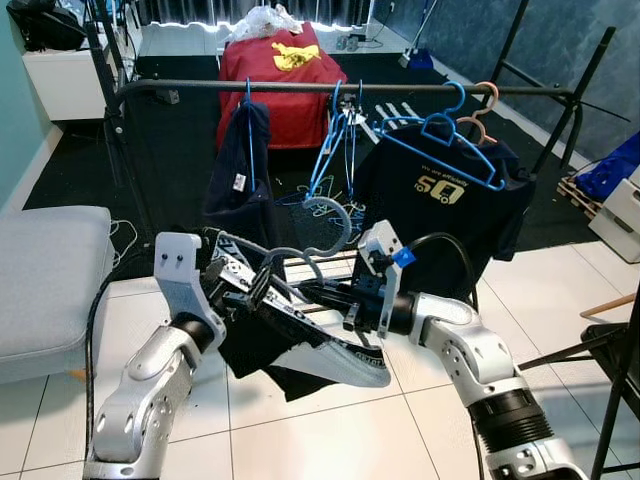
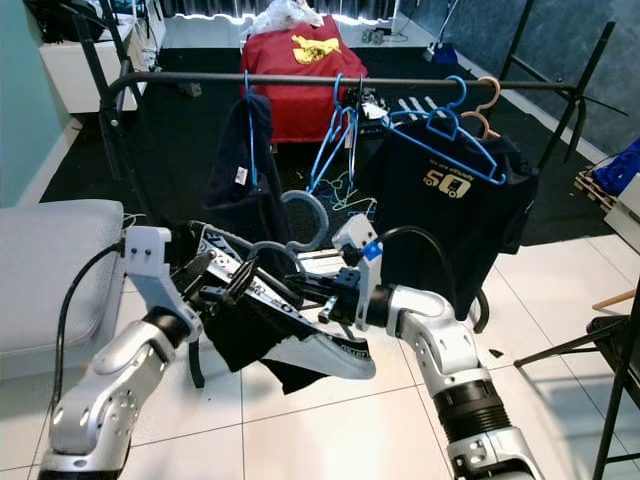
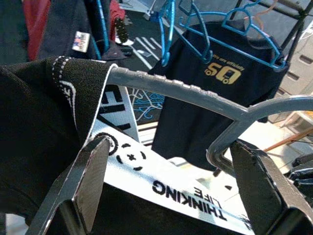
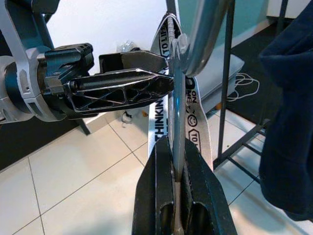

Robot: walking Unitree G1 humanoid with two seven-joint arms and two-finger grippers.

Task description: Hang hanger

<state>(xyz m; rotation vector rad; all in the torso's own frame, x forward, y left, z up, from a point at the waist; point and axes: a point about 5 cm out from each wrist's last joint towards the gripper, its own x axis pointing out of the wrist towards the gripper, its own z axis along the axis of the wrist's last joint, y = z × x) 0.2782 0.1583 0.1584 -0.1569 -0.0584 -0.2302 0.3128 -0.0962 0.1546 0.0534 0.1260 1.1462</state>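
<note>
My right gripper (image 4: 177, 161) pinches the grey hanger (image 3: 195, 93); my left gripper (image 3: 171, 186) is spread beneath its arm. I should lift its hook squarely over the rail (image 1: 330, 88).

A grey cushion (image 1: 45, 285) lies at nine o'clock; a red cloth (image 1: 280, 85) at twelve; a blue bag (image 1: 612, 165) at three.

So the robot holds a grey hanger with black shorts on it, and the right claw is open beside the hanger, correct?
Not quite. The right claw is shut on the grey hanger, as the right wrist view shows: its two fingers pinch the hanger's bar. The rest stands: the black shorts hang on it, below the rail.
</note>
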